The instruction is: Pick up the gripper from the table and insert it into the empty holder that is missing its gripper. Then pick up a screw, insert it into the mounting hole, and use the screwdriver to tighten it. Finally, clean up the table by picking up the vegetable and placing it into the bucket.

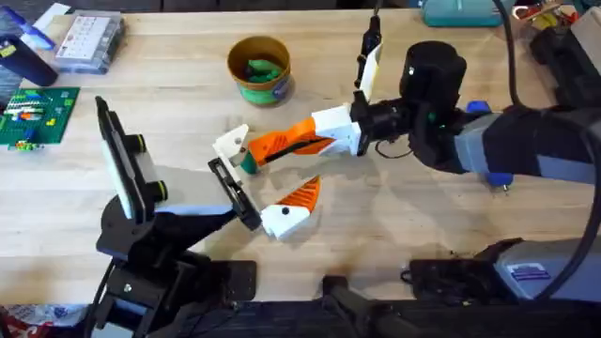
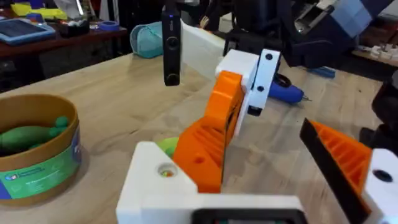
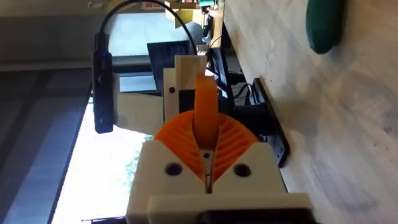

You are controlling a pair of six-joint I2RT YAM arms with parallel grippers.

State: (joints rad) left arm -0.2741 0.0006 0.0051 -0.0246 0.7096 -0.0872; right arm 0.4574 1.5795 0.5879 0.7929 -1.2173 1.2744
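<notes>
- The right gripper (image 1: 268, 150) is held well above the table with its orange ribbed pads pressed together; whether anything is pinched between them cannot be told
- A dark green vegetable (image 1: 249, 162) rests on the wood well below those fingertips; in the right wrist view its long axis appears to run roughly along the line of the gripper's reach, though much of it is hidden from above
- The left gripper (image 1: 274, 167) is spread wide, one white finger on either side of the right gripper's tips; the vegetable lies well below its fingers as well and both arms are about equally near
- The bucket (image 1: 233, 58) stands well apart from both grippers, off to the side of the right gripper that faces away from the arm bases; something green already lies inside it
- Judged from this, the coming move turns on the work at the left gripper's holder that lacks its orange finger; the vegetable comes last
- A blue-handled tool (image 1: 479, 108) lies behind the right gripper's wrist
- The green band on the bucket carries print, but none of it can be read
</notes>
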